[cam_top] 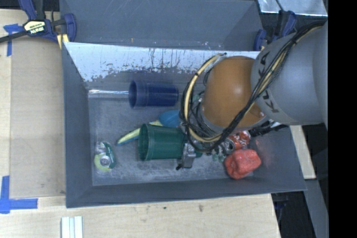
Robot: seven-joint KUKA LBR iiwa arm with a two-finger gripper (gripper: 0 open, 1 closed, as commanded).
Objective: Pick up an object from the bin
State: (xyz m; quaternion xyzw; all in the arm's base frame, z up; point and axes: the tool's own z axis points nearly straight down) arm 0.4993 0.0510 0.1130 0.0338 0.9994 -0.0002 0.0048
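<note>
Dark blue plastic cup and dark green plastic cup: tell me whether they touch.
Apart. The camera view shows a strip of grey bin floor between the dark blue plastic cup and the dark green plastic cup.

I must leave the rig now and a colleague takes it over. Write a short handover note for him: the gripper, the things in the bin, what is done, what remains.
Gripper: low in the bin, at the right end of the dark green cup, which lies on its side. I cannot tell whether it is open or shut, and no thing is seen in it.
Other things: dark blue cup on its side behind; light blue thing between the cups; yellow-green strip left of the green cup; small roll at the front left; red lump right of the gripper.
Done: arm is down in the bin.
Left: grasp one thing and lift it out.
</note>
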